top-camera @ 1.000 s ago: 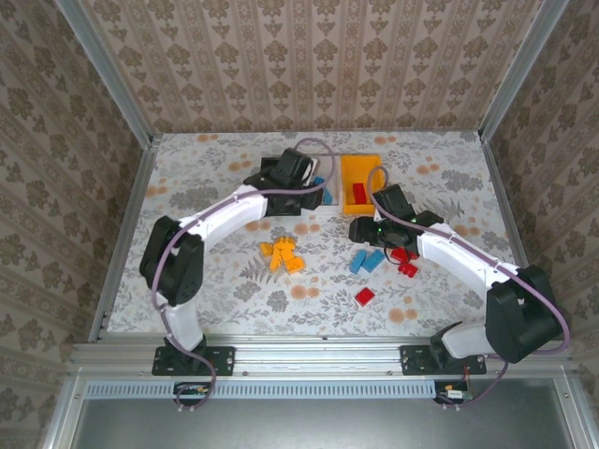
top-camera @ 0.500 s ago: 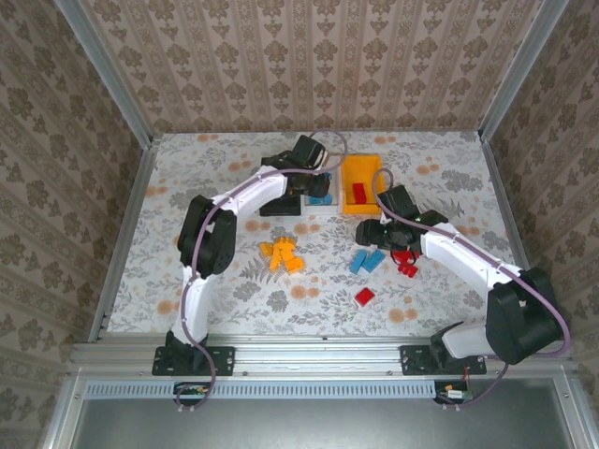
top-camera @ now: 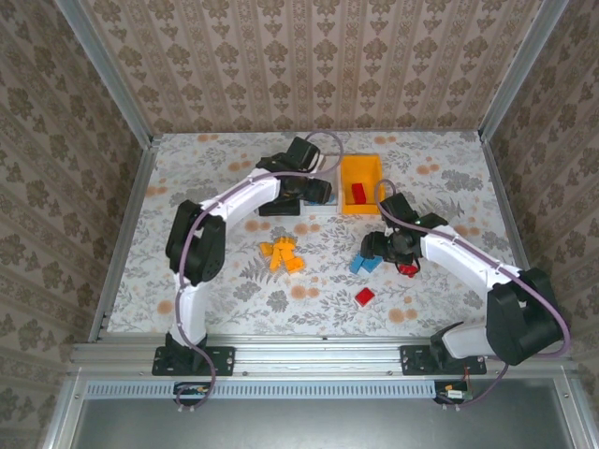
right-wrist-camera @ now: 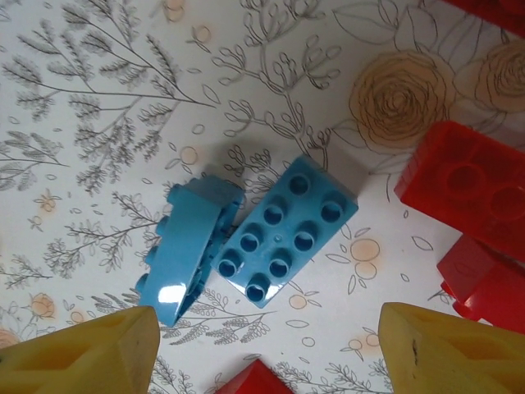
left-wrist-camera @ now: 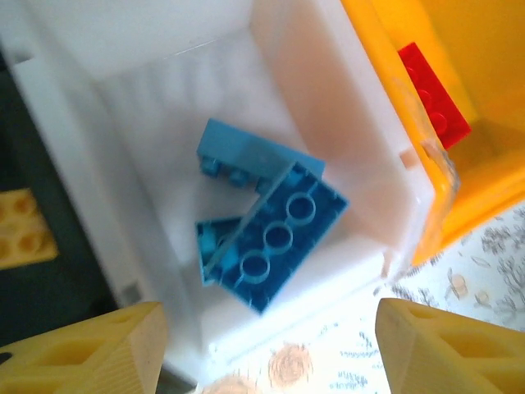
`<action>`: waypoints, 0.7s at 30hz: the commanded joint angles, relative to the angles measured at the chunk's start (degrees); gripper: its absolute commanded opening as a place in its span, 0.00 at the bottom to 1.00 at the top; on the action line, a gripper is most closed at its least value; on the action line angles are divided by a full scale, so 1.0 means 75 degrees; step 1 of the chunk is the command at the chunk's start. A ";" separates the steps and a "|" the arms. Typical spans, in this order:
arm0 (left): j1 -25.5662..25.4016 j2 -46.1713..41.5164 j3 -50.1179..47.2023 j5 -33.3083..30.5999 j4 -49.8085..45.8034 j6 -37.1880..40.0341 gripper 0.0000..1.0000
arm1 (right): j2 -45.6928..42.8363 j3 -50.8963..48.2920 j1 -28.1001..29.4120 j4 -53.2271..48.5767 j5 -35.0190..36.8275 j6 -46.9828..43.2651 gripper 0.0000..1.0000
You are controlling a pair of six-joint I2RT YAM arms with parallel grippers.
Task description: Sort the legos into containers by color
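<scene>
1. Left end effector (left-wrist-camera: 267, 349) — fingers spread, nothing held, hanging over the white bin (left-wrist-camera: 164, 98). A blue pile (left-wrist-camera: 275, 234) lies inside.
2. Right end effector (right-wrist-camera: 267, 349) — also spread and empty, low over two blues on the tabletop (right-wrist-camera: 98, 98): a flat blue (right-wrist-camera: 287, 230) and a tipped blue (right-wrist-camera: 189, 246) leaning against it.
3. Other bins: a red brick (left-wrist-camera: 433, 94) in the orange bin (left-wrist-camera: 492, 49), a yellow brick (left-wrist-camera: 20, 234) in the black bin (left-wrist-camera: 16, 139). Loose on the tabletop: yellow cluster (top-camera: 281, 254), red group (top-camera: 406, 267), lone red (top-camera: 365, 296).
4. Risks, my read:
   - The two blues touch, so closing could catch both, or squeeze the tipped one and pop it out.
   - The red group sits just beside the flat blue; a finger coming down there may shove a red or jam on it.
   - The blues belong in the white bin, where the left arm hangs, so the arms could clash.
   - The bins are joined; a clipped wall on lift-out would shift all three.
   - Red goes in orange, so yellows could get dropped there by colour match.
5. Writing: none readable; the stud tops show no logo.
</scene>
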 commanded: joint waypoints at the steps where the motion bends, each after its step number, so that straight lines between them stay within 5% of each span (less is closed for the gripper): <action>1: -0.0101 -0.1182 -0.0555 -0.0155 0.0037 -0.0033 0.70 | 0.0451 0.0126 0.0008 -0.0429 0.0104 0.0401 0.73; 10: -0.0075 -0.3536 -0.2672 -0.0390 0.0127 -0.0262 0.74 | 0.1443 0.0858 0.0345 -0.0427 0.0248 0.0721 0.69; 21: 0.0263 -0.5005 -0.3974 -0.0409 0.0124 -0.0387 0.75 | 0.2167 0.1801 0.1133 -0.0896 0.0683 0.1036 0.64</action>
